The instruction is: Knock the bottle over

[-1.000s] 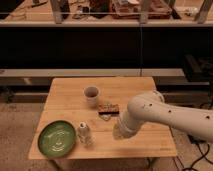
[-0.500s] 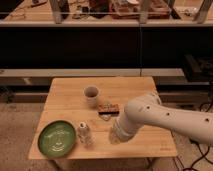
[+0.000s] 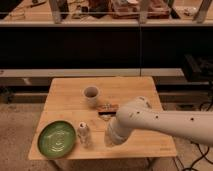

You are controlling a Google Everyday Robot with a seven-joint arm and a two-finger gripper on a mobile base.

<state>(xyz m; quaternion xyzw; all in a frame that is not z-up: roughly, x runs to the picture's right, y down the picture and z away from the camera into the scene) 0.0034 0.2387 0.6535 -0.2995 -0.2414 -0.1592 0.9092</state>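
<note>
- Just right of the green plate [image 3: 56,139]: bottle [image 3: 83,134], upright on the wooden table [image 3: 65,97].
- Farther right of the plate, past the bottle: gripper [image 3: 111,140], low over the tabletop, near the bottle; whether clenched or released, cannot tell.
- Behind the plate, to the right: beige cup [image 3: 91,94].

Gripper [image 3: 111,140] — beside the bottle [image 3: 83,134] — mostly hidden beneath its own arm [image 3: 155,120].

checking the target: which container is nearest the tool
The slim capped bottle beside the green plate; the tool is close beside it. The open cup stands farther back.
</note>
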